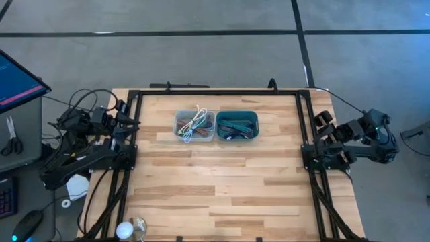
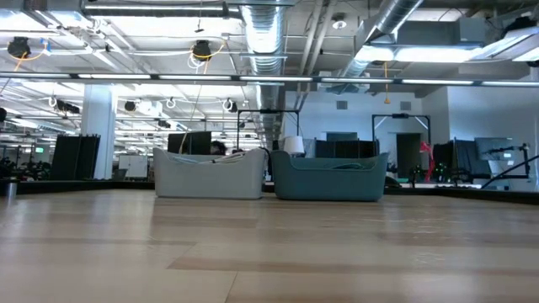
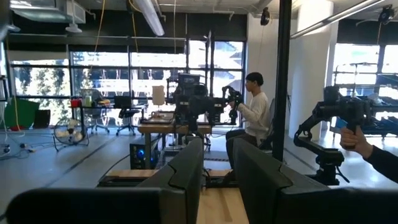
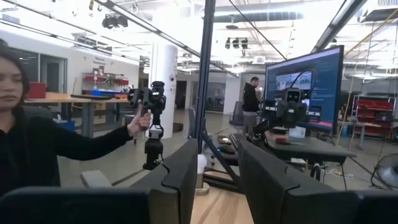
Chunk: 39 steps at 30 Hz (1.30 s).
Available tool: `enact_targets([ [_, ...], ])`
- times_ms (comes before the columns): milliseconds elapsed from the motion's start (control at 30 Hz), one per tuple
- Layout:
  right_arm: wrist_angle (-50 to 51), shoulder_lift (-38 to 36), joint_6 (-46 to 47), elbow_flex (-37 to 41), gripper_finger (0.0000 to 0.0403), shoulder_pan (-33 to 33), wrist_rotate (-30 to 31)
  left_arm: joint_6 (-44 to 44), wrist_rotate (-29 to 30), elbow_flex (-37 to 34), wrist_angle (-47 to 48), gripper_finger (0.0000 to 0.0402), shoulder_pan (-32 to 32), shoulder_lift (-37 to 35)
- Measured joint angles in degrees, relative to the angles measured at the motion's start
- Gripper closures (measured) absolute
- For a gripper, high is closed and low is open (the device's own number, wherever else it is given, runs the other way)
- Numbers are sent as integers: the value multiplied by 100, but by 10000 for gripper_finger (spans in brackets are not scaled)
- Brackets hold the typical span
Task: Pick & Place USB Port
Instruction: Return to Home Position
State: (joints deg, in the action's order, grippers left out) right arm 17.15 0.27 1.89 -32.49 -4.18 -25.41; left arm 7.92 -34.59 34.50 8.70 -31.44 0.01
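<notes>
Two small bins sit side by side on the far half of the table. The grey bin [image 1: 195,126] holds a tangle of white and coloured cables; the teal bin [image 1: 236,126] holds dark and green pieces. In the low view the grey bin [image 2: 208,175] and teal bin [image 2: 328,177] stand on their bases. My left gripper [image 3: 217,180] is parked at the table's left edge [image 1: 127,124], mostly shut, touching nothing. My right gripper [image 4: 217,180] is parked at the right edge [image 1: 326,128], mostly shut, touching nothing.
A black frame [image 1: 215,92] runs around the wooden table. A white bulb-like object [image 1: 131,230] lies at the near left corner. A monitor [image 1: 17,81] and scissors [image 1: 10,134] sit off the left side. A person [image 4: 37,143] holding a hand-held gripper shows beyond the table.
</notes>
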Motion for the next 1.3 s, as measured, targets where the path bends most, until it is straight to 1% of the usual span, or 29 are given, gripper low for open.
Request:
enact_targets([
  [267,39,0,23,0,294,-1,0,60,50,-33,-25,309,2,0],
  [367,15,0,62,20,294,-1,-2,146,31,-228,-9,309,2,1],
  [467,-113,0,72,235,294,0,-2,141,23,-567,-67,309,4,0],
  [567,-401,0,46,552,294,-1,-2,238,24,-1133,-566,309,2,7],
  [867,-1169,-2,-165,1400,294,-1,-2,223,24,-2868,-3000,309,2,2],
  [967,-1350,-2,-186,1570,294,-1,1,226,22,-3315,-3499,309,2,2],
  [1000,-1396,-2,-186,1608,294,-1,5,238,19,-3422,-3593,309,2,0],
  [1300,-1781,-3,-186,1972,294,-1,77,138,-37,-3423,-3629,309,4,0],
])
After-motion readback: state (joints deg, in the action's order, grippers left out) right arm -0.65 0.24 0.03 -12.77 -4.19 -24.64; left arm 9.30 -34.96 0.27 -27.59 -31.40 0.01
